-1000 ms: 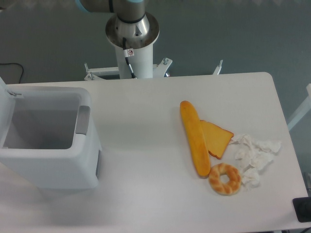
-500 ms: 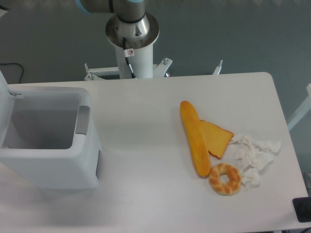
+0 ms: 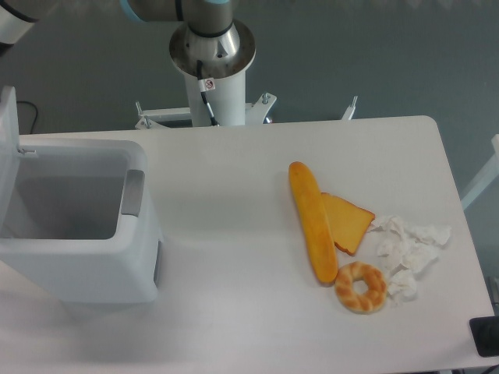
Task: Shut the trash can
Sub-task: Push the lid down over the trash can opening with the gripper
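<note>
Overhead view of the white table. The trash can stood at the table's left edge, its cavity open to the camera; the white lid stood raised along the far-left side, and the grey tab sat on the right rim. The arm's base column rose behind the table's far edge; the gripper lay outside the frame, so its state could not be told. Well apart to the right lay a long bread loaf, a toast slice touching it, a ring-shaped bread and crumpled white paper
</note>
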{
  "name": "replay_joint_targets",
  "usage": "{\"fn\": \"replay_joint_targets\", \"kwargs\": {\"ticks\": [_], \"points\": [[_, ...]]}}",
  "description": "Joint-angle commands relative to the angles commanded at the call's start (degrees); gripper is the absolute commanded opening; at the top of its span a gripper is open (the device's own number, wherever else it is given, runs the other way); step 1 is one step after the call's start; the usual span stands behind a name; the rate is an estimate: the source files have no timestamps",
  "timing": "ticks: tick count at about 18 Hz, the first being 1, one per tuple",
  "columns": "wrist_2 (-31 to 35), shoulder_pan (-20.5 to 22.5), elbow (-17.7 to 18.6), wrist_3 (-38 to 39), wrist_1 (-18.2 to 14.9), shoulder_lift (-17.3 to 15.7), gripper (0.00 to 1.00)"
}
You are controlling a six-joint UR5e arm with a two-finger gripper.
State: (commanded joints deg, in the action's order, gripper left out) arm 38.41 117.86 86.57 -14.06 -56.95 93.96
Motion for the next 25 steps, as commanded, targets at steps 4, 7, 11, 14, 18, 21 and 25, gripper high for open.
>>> {"fn": "replay_joint_targets", "kwargs": {"ticks": [4,7,11,14,18,21,25], "points": [[1.22,0.62,0.44,-0.52,0.09,0.0,1.0],[2.46,0.97,0.44,-1.14,0.0,-0.09,1.0],[2.99,0.97,0.7,-1.14,0.09,-0.09,1.0],[4.91,1.06,0.7,-2.02,0.09,0.0,1.0],[6.68,2.55,1.14,-3.69,0.26,0.26,1.0],[6.77,2.73,1.49,-4.83,0.17,0.35,1.0],[6.86,3.96,2.11,-5.63,0.09,0.44,1.0]]}}
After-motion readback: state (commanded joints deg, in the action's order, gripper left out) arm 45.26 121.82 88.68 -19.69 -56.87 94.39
